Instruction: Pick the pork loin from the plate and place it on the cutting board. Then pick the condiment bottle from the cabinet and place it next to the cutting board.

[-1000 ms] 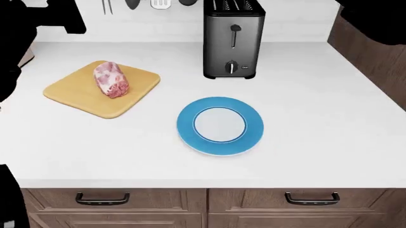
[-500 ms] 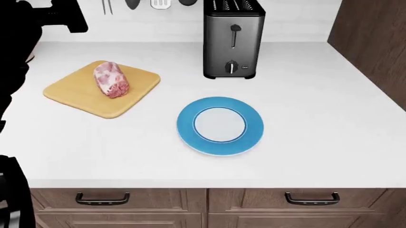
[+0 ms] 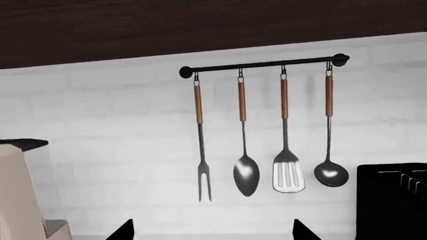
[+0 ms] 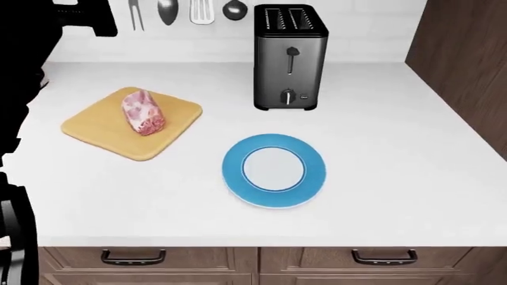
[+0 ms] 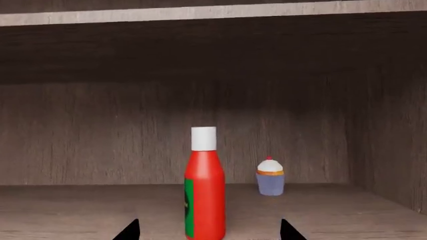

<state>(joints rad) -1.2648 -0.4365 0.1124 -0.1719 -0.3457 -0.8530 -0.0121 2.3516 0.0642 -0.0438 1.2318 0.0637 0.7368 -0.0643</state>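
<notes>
The pork loin (image 4: 142,113) lies on the tan cutting board (image 4: 95,127) at the counter's left. The blue-rimmed plate (image 4: 274,171) sits bare at the counter's middle. The condiment bottle (image 5: 205,183), red with a white cap and a green label, stands upright on the wooden cabinet shelf (image 5: 80,212). My right gripper (image 5: 207,235) is open, its two fingertips spread to either side of the bottle and short of it. My left gripper (image 3: 212,235) is open and empty, raised and facing the tiled wall. The left arm (image 4: 32,71) fills the left edge of the head view.
A toaster (image 4: 288,56) stands at the back of the counter. Several utensils hang on a rail (image 3: 263,64) on the wall. A small cupcake (image 5: 270,176) sits on the shelf behind the bottle. A dark wood cabinet side (image 4: 467,59) bounds the counter's right.
The head view has tilted up a little, so the counter things sit lower in it. The right arm has left the head view's upper right corner. The left arm has shifted slightly.
</notes>
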